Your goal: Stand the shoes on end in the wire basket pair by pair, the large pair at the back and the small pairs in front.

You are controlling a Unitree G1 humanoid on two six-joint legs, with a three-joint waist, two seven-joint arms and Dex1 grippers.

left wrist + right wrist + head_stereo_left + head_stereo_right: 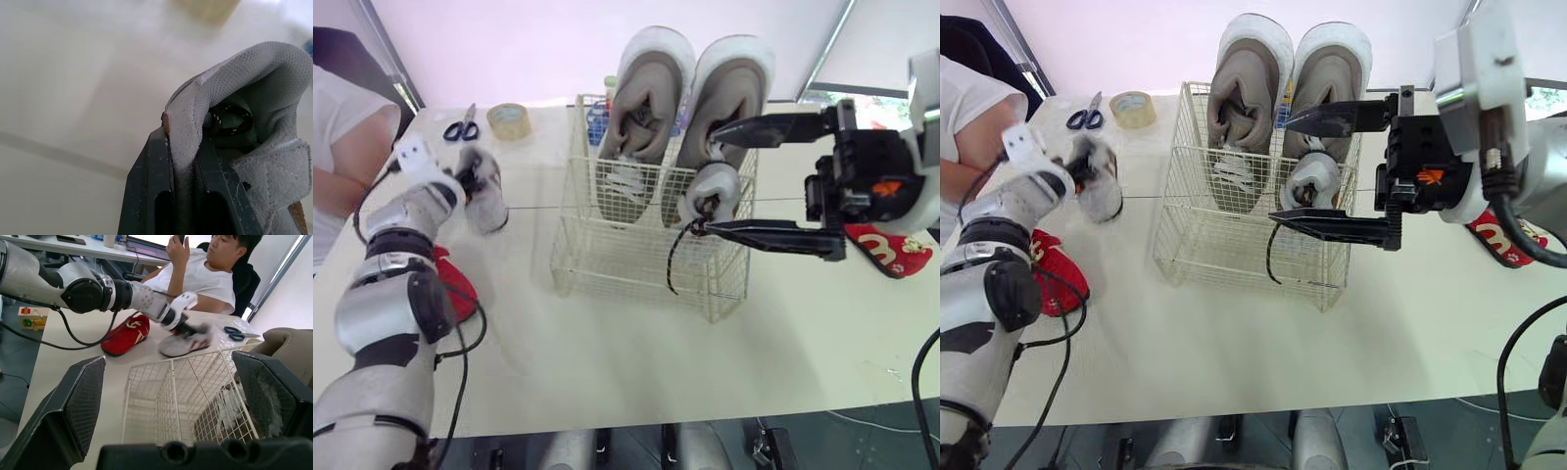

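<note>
You have no legible text, brand or number here. The red shoe (891,253) carries white marks you can't read as letters; the orange mark (886,186) on the right pincer (705,180) is too small.

Cream table (626,362), pale wall (509,44)

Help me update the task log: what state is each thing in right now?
Wire basket: upright, partly filled.
Large grey pair: on end at the basket's back.
Small grey shoe: in the basket's front right, lace hanging out.
Second small shoe: outside the basket, gripped by its collar.
Left gripper: shut on the second small shoe.
Right gripper: open, astride the small grey shoe.
Red shoes: lying outside the basket, one each side.
Scissors: closed.
</note>
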